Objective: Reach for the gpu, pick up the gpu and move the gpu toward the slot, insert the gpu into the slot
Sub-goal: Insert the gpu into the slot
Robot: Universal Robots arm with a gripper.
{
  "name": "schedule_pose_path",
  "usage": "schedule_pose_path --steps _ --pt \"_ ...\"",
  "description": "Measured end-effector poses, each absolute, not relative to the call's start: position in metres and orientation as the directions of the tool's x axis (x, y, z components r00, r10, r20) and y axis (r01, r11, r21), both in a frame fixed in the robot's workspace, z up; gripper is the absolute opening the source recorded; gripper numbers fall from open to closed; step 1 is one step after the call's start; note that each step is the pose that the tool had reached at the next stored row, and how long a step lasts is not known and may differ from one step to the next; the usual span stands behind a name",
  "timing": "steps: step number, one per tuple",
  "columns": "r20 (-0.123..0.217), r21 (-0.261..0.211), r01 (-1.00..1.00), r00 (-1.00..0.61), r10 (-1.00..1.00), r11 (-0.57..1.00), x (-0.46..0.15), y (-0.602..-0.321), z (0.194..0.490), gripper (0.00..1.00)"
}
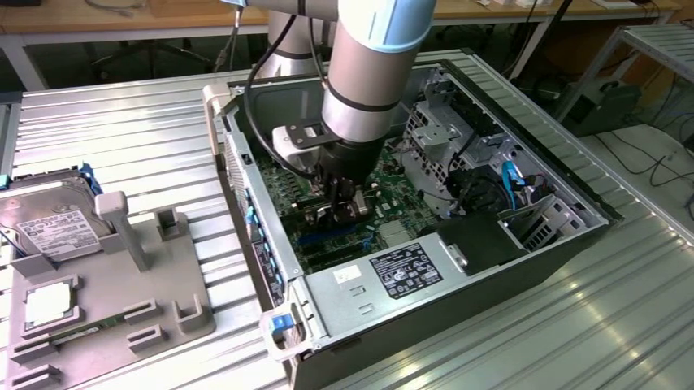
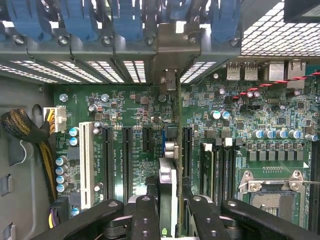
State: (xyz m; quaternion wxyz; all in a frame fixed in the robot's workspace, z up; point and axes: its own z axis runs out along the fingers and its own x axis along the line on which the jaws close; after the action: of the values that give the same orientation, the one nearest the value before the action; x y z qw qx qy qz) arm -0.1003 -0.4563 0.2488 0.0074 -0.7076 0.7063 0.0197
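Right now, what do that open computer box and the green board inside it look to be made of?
The computer case looks like sheet metal, bare grey inside and dark outside: thin folded edges and punched vent holes show. The green board looks like a rigid laminate under glossy green lacquer, with fine traces and soldered parts. The white slot on it looks like moulded plastic. The exact metal cannot be told.

gpu [image 2: 178, 150] edge-on in gripper [image 2: 170, 207]
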Motion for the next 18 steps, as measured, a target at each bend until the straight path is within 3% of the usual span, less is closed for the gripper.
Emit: schedule_pose_path --steps 18 --pt "-0.031 0.017 -1.0 0.002 -1.0 -0.002 -0.1009 -0.4548 0.2508 0.27"
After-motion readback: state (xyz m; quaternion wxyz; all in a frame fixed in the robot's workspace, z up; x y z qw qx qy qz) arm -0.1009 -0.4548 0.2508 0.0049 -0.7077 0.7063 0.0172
